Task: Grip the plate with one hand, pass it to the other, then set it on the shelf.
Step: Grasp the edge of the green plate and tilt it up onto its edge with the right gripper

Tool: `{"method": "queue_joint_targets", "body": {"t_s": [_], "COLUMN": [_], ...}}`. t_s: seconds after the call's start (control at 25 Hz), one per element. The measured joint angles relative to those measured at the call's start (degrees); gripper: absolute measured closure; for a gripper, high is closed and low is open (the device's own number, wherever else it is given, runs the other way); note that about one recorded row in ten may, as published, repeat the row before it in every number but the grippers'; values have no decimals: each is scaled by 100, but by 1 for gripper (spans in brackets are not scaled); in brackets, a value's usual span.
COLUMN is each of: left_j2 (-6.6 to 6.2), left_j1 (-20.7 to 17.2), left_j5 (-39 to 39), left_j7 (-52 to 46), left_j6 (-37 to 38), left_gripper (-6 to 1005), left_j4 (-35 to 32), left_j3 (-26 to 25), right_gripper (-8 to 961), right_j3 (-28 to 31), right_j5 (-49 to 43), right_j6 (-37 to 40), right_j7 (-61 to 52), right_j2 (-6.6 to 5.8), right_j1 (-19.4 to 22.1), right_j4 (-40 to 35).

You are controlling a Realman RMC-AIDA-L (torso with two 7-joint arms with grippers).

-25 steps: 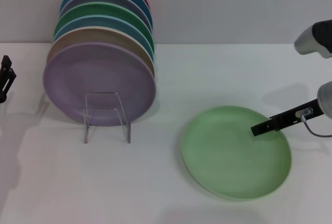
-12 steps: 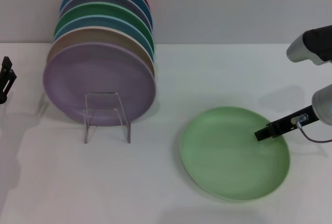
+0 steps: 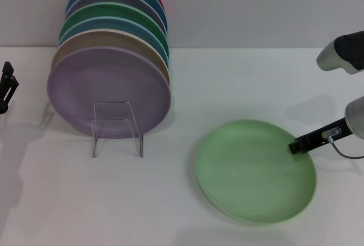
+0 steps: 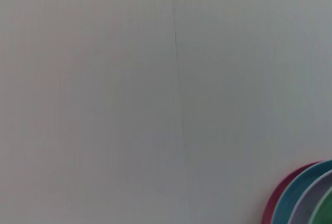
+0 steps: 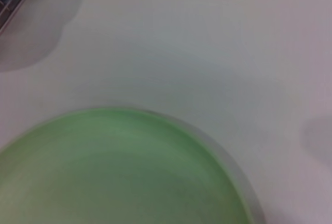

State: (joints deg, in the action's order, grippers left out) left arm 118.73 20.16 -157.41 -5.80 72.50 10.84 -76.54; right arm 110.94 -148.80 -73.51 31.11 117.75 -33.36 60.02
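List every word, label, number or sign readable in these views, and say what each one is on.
None: no view shows any readable text.
The green plate, the stacked plates and the clear rack are plain.
The right gripper at the plate's rim and the left gripper at the table's edge show no markings.

A white table meets a plain grey wall; lighting seems soft, shadows faint
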Motion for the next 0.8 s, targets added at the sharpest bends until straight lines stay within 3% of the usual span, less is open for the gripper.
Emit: {"method": "queue_joint_targets", "body": {"t_s": [0.08, 0.28, 0.48, 0.8], "left_j2": [0, 2, 7, 9], "left_j1": [-7, -27, -50, -34], "left_j5": [0, 0, 0, 0], "left_j7": [0, 0, 0, 5], "left_j6": [1, 36, 87, 107], "left_gripper": [154, 154, 154, 154], "left_j4": [11, 28, 50, 102], "left_j3": [9, 26, 31, 34], "right_gripper": [892, 916, 940, 945], "right_j3": [-3, 43, 83, 371], "right_j5": [0, 79, 515, 645], "right_j6": [-7, -75, -108, -143], "right_j7": [28, 123, 193, 293], "right_j2": [15, 110, 107, 113], "right_j1": [51, 349, 675, 772], "right_j4": [91, 728, 1296, 1318]}}
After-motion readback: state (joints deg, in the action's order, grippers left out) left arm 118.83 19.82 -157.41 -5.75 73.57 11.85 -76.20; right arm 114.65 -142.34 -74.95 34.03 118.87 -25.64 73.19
